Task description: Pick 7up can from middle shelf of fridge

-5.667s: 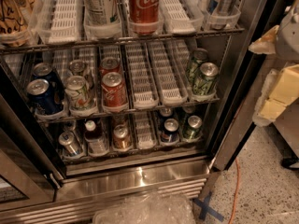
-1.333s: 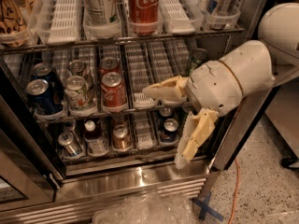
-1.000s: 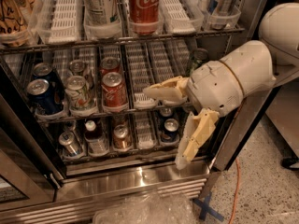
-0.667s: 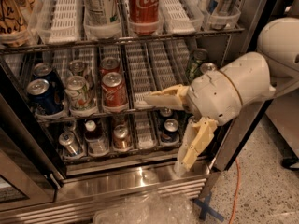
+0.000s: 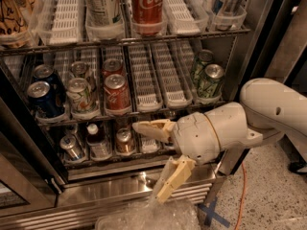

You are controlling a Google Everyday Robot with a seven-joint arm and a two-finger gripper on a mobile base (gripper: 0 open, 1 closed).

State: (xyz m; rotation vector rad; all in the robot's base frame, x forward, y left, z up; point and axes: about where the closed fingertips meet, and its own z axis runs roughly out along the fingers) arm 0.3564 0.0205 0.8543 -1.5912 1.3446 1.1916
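The 7up can (image 5: 80, 96), pale silver-white with green markings, stands at the front of the second lane from the left on the middle shelf (image 5: 147, 86) of the fridge (image 5: 120, 183). A similar can stands behind it. My gripper (image 5: 146, 163) is open and empty. One cream finger (image 5: 152, 128) points left in front of the bottom shelf, the other (image 5: 172, 178) hangs down over the fridge's steel sill. The gripper is below the middle shelf, down and to the right of the 7up can, apart from it.
Red cola cans (image 5: 116, 92) stand right of the 7up can, blue cans (image 5: 43, 98) to its left, darker green cans (image 5: 209, 80) at the far right. Some tall drinks stand on the top level (image 5: 146, 4). Small cans (image 5: 124, 140) sit below. A plastic bag (image 5: 153, 217) lies on the floor.
The arm came in from the right and reached in front of the middle shelf. Over the last second the open gripper has dropped lower, uncovering the green cans on the right.
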